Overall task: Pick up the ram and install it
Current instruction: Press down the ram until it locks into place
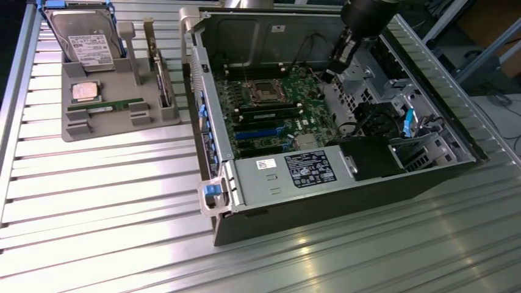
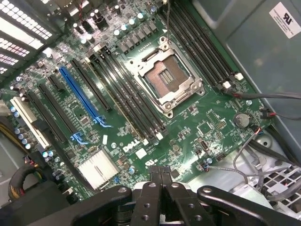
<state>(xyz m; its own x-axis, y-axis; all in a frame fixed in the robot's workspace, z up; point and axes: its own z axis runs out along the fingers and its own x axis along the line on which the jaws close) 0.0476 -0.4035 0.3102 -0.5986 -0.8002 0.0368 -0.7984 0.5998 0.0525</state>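
The ram (image 1: 106, 107) is a thin green stick with small dark chips. It lies flat in a grey holder tray (image 1: 114, 129), and its long side runs across from the exterior view's left to its right. Just above it in that view sits a square silver CPU chip (image 1: 85, 90), and a hard drive (image 1: 84, 41) stands behind that. A taller card (image 1: 162, 76) stands on edge beside the ram. The tray rests on a shiny, ribbed metal surface (image 1: 97, 201). The open computer case (image 1: 326, 195) is close by, with a green motherboard (image 2: 188, 117) inside. The black gripper (image 2: 163, 176) hangs above the board, well apart from the ram. Its jaws are pressed together and hold nothing.
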